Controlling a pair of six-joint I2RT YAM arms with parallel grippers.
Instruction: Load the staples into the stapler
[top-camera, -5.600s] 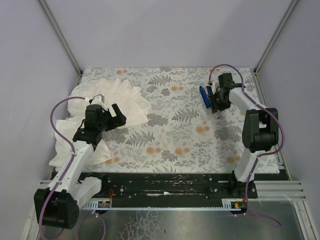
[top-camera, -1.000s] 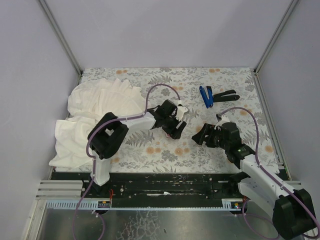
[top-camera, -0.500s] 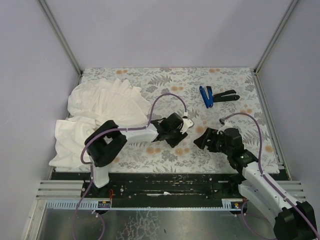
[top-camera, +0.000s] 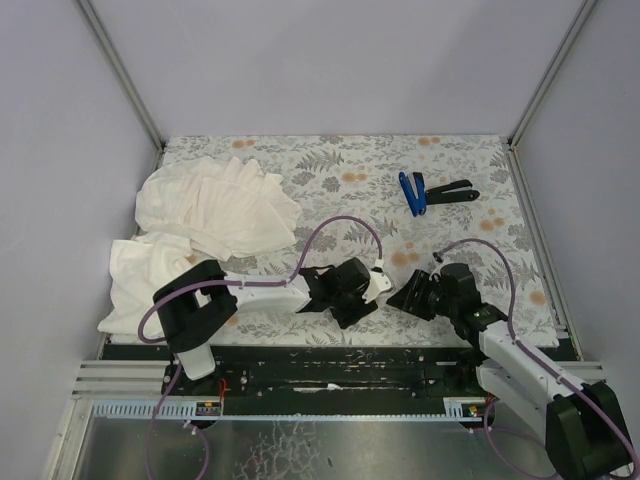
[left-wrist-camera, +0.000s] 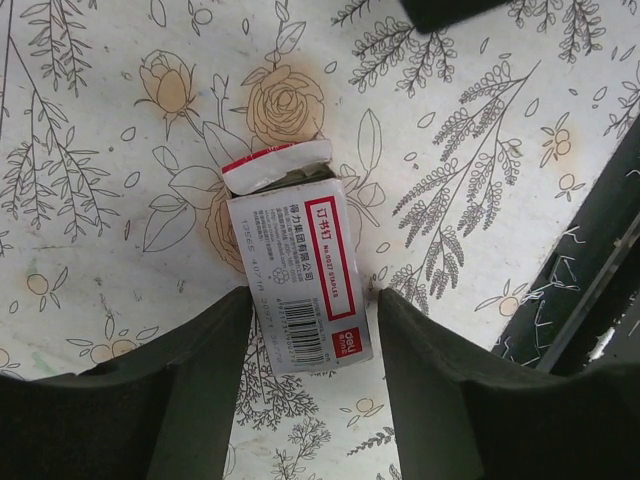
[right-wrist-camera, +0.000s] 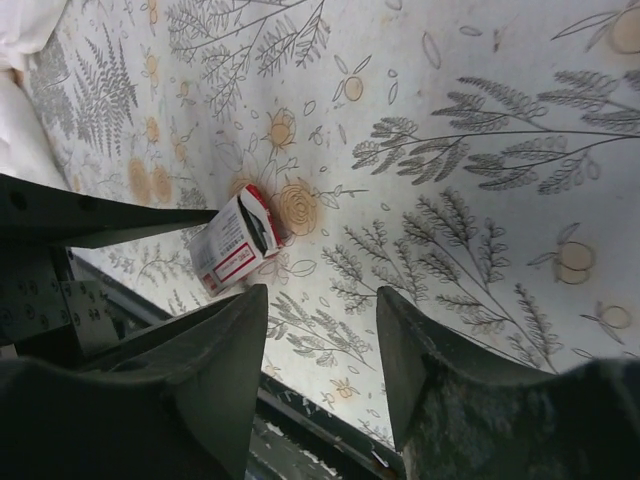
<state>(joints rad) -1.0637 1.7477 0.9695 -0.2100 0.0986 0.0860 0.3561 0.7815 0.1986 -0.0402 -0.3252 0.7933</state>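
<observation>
Drawn closer to the near edge than a moment ago, the left end effector is half closed on the red-labelled staples box, fingers against its sides as it lies on the tabletop. Just right, the right end effector hangs partly open, holding nothing. Far right lies the stapler, hinged open; far left, a white cloth.
</observation>
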